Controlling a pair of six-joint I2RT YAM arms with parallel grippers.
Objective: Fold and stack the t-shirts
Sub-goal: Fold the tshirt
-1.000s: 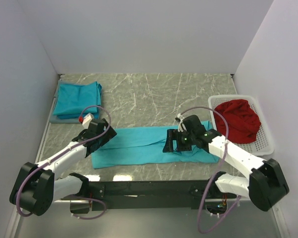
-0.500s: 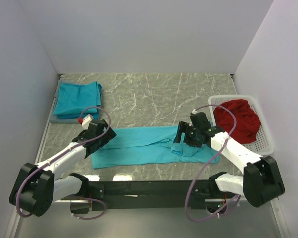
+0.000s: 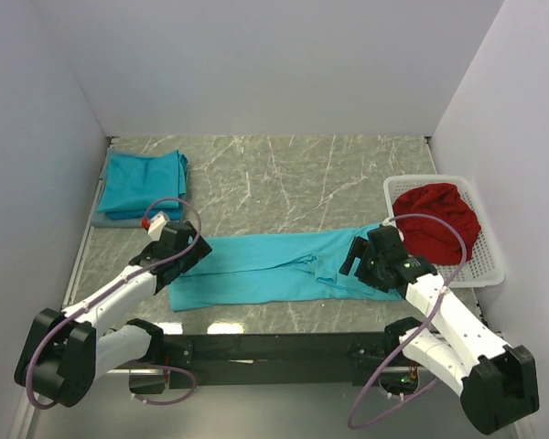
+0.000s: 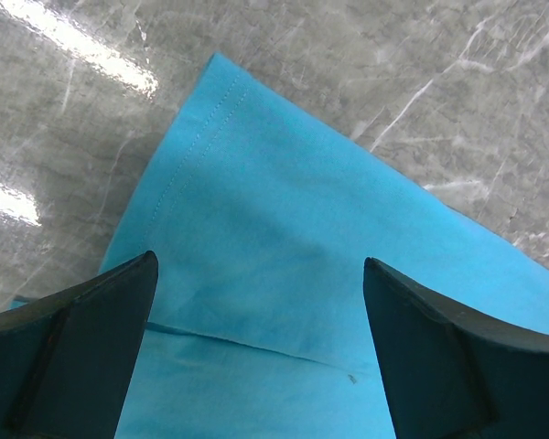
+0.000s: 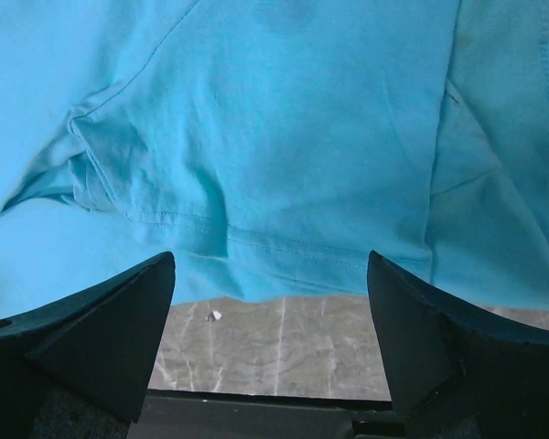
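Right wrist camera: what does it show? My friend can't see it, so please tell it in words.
A turquoise-blue t-shirt fills most of the view, slightly wrinkled, with a stitched hem along its lower edge. The right gripper is open and holds nothing, its two dark fingers wide apart at the bottom corners, grey marble table between them.

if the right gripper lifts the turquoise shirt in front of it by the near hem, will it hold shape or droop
Likely droops: the shirt lies limp with soft wrinkles and a bunched fold by the right gripper. It looks thin, so probably light. Pushed, it would likely rumple rather than slide whole.
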